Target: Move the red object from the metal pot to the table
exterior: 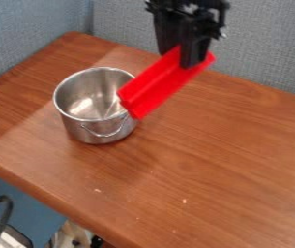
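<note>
At upper centre of the frame, the black claw (pixel 189 58) points downward, pinching the upper end of the red object (pixel 162 82). This bar slants down to the left, its lower end hanging over the right rim of the metal pot (pixel 96 107), clear of the pot's floor. The pot stands at left on the brown wooden worktop (pixel 215 155).

Arm (pixel 189 19) above jaws cropped, seemingly.
</note>
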You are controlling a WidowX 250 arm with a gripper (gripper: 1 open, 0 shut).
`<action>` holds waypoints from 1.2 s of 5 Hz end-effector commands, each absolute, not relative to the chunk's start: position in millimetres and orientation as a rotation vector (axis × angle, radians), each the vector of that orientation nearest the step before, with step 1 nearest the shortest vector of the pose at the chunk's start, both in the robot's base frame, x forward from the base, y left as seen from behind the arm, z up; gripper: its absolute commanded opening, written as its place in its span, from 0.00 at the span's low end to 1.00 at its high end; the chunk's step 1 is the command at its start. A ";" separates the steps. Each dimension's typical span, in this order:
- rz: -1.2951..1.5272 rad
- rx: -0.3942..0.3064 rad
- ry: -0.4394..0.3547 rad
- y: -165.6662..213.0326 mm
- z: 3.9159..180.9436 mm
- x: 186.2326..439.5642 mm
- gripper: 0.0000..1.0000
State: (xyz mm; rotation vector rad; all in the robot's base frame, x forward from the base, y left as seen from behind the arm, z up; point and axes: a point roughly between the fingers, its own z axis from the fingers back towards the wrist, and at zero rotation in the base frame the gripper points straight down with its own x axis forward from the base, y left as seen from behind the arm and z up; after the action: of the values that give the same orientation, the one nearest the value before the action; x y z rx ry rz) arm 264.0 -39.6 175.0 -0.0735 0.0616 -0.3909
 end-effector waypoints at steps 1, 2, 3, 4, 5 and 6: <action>-0.457 -0.066 0.046 -51.5 174.9 258.3 0.00; -0.490 -0.045 0.053 -23.2 164.8 265.0 0.00; -0.569 -0.042 0.061 -44.6 152.0 283.4 0.00; -0.527 -0.047 0.057 -3.8 146.5 281.8 0.00; -0.484 -0.042 0.063 21.3 133.9 271.6 0.00; -0.463 -0.032 0.064 5.5 133.1 274.6 0.00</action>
State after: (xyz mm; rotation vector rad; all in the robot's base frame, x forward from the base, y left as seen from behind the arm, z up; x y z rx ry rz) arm 271.0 4.5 118.7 -0.0488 0.1200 -0.4611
